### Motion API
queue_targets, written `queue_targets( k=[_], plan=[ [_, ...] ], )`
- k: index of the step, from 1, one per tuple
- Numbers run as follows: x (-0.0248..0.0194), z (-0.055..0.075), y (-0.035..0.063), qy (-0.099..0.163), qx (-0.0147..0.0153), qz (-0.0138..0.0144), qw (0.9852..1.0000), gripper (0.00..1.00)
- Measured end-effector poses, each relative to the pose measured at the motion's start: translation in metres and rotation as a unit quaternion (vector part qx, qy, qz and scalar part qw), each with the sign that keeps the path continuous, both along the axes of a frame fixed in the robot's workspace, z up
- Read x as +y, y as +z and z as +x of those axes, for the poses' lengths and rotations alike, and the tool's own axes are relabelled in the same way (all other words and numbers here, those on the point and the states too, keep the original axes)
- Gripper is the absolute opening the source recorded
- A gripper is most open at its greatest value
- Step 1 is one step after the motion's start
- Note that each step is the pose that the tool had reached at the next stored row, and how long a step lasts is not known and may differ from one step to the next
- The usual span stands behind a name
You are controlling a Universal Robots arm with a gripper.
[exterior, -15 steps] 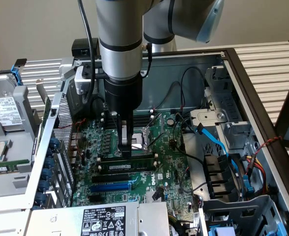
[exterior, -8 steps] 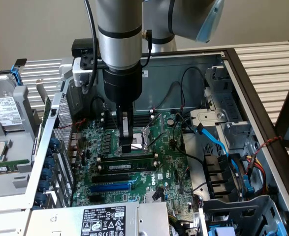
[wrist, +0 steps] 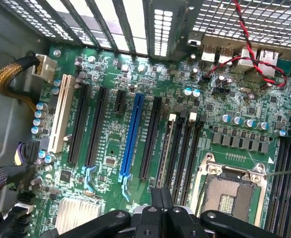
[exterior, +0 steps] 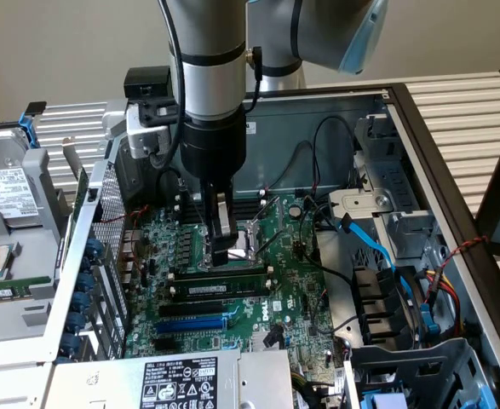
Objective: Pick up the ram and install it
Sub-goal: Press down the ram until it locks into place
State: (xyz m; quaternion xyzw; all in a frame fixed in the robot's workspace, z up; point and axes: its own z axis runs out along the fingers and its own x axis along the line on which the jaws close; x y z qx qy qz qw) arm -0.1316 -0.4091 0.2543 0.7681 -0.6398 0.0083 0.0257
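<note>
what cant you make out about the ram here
- Exterior view: whether the gripper touches the ram; its tip blocks that spot.
- Wrist view: the ram's near end, behind the gripper.
- Exterior view: the ram's label print, too small.

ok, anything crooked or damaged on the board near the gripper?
Nothing stands out. The ram sits level in its slot, parallel to the blue slot, with the shut gripper close by it. The processor socket is bare, but looks intact.

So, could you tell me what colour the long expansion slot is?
Bright blue expansion slot, clearest in the wrist view.
</note>
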Motion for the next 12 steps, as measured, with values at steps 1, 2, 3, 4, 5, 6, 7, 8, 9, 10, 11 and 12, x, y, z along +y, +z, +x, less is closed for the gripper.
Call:
queue_targets(
  k=[1,2,3,4,5,6,7,8,9,10,11,12],
  plan=[
    [0.0000,0.0000,-0.0001,0.009,0.0000,0.0001,1.0000,0.11],
    [0.0000,0.0000,-0.0002,0.018,0.0000,0.0004,0.9998,0.11],
    [0.0000,0.0000,-0.0004,0.027,-0.0001,0.0007,0.9996,0.11],
    [0.0000,0.0000,-0.0006,0.036,-0.0001,0.0011,0.9993,0.11],
    [0.0000,0.0000,-0.0008,0.045,-0.0001,0.0017,0.9990,0.11],
    [0.0000,0.0000,-0.0011,0.055,-0.0001,0.0022,0.9985,0.11],
    [0.0000,0.0000,-0.0014,0.064,-0.0001,0.0028,0.9979,0.11],
    [0.0000,0.0000,-0.0016,0.073,-0.0001,0.0032,0.9973,0.11],
    [0.0000,-0.0001,-0.0019,0.082,0.0000,0.0036,0.9966,0.11],
    [0.0000,-0.0001,-0.0022,0.091,-0.0001,0.0040,0.9958,0.11],
    [0.0000,0.0000,-0.0025,0.100,0.0000,0.0043,0.9950,0.11],
    [0.0000,0.0000,-0.0029,0.109,-0.0001,0.0047,0.9941,0.11]
  ],
)
